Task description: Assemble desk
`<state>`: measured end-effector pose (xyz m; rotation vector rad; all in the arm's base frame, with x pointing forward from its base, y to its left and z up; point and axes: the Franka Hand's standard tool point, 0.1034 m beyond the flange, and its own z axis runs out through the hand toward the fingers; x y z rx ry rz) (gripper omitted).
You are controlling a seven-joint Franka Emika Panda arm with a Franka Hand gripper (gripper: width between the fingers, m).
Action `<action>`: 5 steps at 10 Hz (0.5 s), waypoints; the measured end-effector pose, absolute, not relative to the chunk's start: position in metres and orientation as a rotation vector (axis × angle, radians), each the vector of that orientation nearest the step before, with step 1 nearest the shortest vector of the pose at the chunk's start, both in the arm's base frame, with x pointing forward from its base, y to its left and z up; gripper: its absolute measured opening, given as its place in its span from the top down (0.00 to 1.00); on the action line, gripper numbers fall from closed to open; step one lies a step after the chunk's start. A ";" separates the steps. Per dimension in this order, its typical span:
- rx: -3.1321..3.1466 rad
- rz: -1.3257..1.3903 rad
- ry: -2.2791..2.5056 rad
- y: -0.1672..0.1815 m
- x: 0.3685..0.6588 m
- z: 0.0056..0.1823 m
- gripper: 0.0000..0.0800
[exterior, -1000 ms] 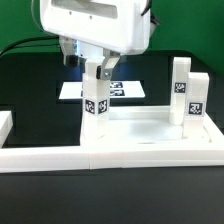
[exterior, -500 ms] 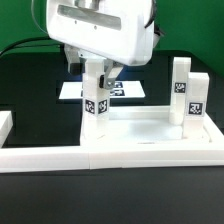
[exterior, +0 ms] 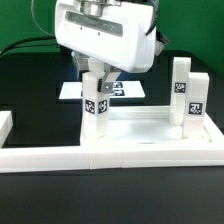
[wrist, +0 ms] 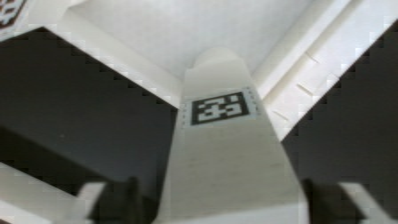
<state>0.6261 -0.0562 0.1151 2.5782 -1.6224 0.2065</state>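
White plastic rimmed rectangular tray-like tabletop (exterior: 150,140) lies flat on black bench (exterior: 30,90), long axis running across exterior view. Three small white rectangular leg blocks stand upright in it: left leg block (exterior: 97,102), two right leg blocks (exterior: 185,92), black-and-white square tags on faces. Pincer (exterior: 98,77) straddles top of left one; fingers (wrist: 107,195) either side, gaps visible, can't tell if clamped.

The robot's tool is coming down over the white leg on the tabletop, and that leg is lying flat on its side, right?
Not quite. The leg is standing upright on the tabletop, not lying on its side; the exterior view shows it. The rest holds: the tool is over that leg's top, with a finger on each side of it in the wrist view.
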 end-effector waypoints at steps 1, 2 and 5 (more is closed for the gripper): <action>2.526 0.211 -1.710 -0.056 0.626 0.115 0.64; 2.485 0.214 -1.774 -0.056 0.626 0.115 0.64; 2.272 0.231 -2.059 -0.058 0.625 0.113 0.64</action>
